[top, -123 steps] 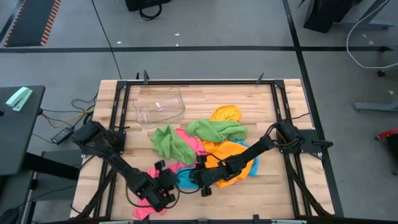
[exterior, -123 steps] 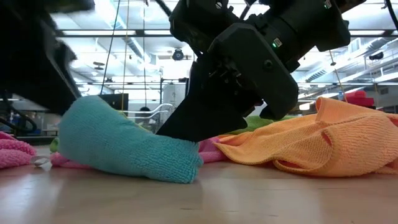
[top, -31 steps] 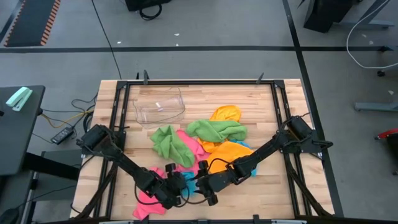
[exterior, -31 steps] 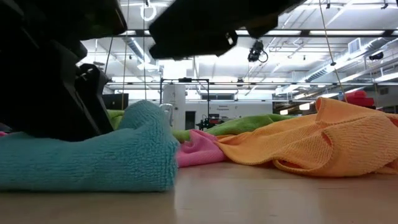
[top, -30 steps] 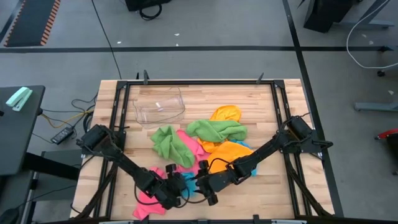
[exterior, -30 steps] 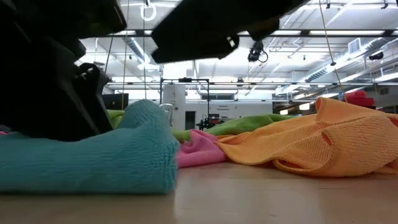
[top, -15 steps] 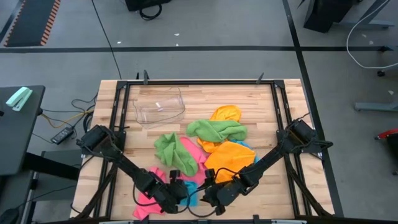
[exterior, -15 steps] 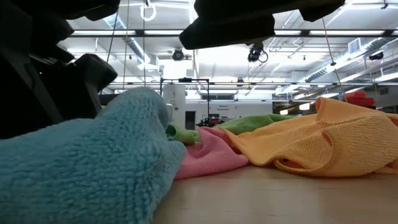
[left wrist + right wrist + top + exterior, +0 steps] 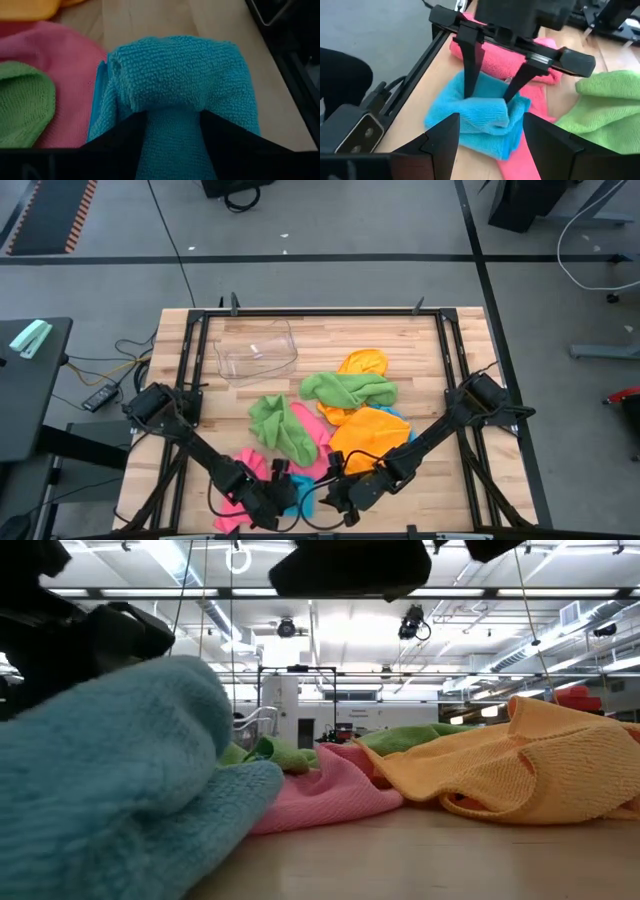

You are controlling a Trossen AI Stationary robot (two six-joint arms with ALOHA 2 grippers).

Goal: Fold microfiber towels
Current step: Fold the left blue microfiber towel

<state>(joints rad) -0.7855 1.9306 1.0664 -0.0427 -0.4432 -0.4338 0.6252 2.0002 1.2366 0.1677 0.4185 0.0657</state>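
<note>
A sky-blue towel (image 9: 305,492) lies bunched near the table's near edge, large at the left of the low view (image 9: 110,790). My left gripper (image 9: 288,494) comes from the left and is open around a raised bunch of it (image 9: 175,75). My right gripper (image 9: 326,492) faces it from the right. It is open, with a finger on either side of the towel's nearer end (image 9: 485,135), and I see no contact. Pink (image 9: 312,448), green (image 9: 282,426) and orange (image 9: 365,432) towels lie heaped behind. My left gripper has a raised fold of the blue towel (image 9: 487,107) between its two fingers (image 9: 468,85). The fingers slant down from the table's left side. The cloth bulges up ahead of the fingertips (image 9: 170,85) in several layers, and the rest lies slack on the table.
A clear plastic tub (image 9: 257,350) stands at the far left of the table. A second green towel (image 9: 348,388) and a second orange one (image 9: 362,363) lie mid-table, and a pink towel (image 9: 235,518) lies at the near left. The black frame rail (image 9: 415,75) runs along the near edge.
Both grippers have moved toward the table's near edge, and my left wrist has rolled. The blue towel has been dragged along and bunched higher, and it now fills the left of the low view. The pink and the left green towel behind it have been pulled toward the near edge.
</note>
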